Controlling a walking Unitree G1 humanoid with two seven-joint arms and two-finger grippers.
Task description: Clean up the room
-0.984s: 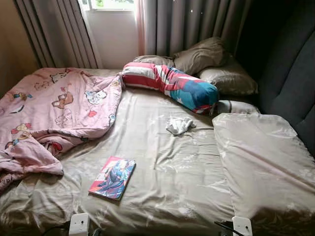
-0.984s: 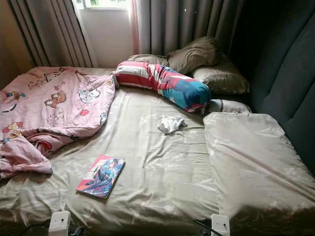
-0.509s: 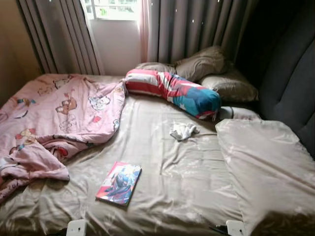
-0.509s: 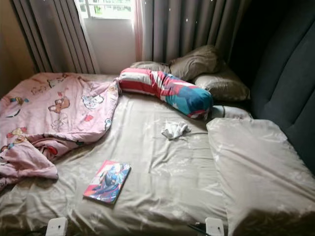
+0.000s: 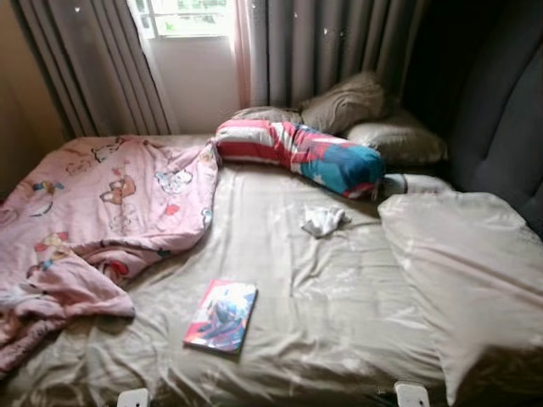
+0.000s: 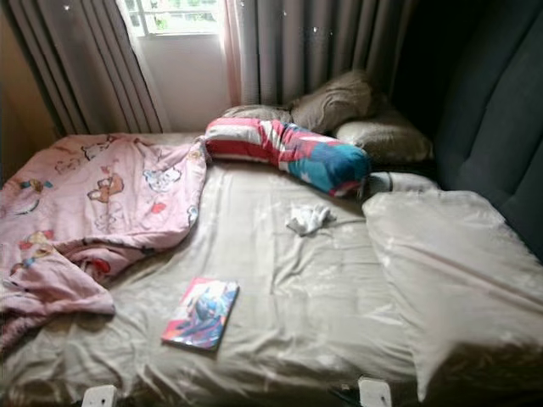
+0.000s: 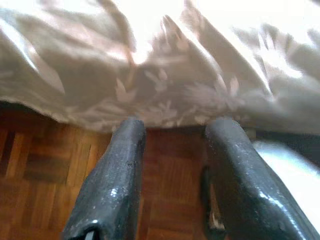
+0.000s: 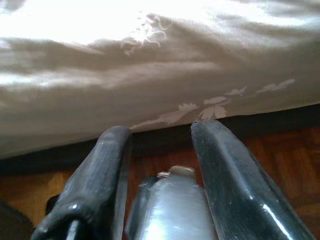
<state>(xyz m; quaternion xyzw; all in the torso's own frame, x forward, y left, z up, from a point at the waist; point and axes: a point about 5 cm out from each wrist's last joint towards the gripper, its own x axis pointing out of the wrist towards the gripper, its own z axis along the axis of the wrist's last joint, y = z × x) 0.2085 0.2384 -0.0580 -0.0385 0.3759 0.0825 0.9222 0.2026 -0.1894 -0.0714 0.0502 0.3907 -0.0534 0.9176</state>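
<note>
An unmade bed with a beige sheet [image 5: 339,339] lies before me. On its near part lies a colourful book [image 5: 221,315]. Farther back, in the middle, a small crumpled white cloth [image 5: 323,220] rests on the sheet. A pink cartoon blanket [image 5: 93,220] is bunched over the left side. Both arms hang low at the bed's near edge. My left gripper [image 7: 175,127] is open over wooden floor, below the sheet's hem. My right gripper [image 8: 161,131] is also open and holds nothing.
A striped red, white and blue bolster [image 5: 297,156] lies across the head end, with beige pillows [image 5: 344,102] behind it. A large beige pillow [image 5: 462,271] covers the right side. A dark padded headboard [image 5: 509,110] stands at right, grey curtains [image 5: 322,42] and a window behind.
The whole picture has shifted and blurred slightly, so the camera has moved. The arms' white wrist parts sit lower in frame. Nothing on the bed has moved.
</note>
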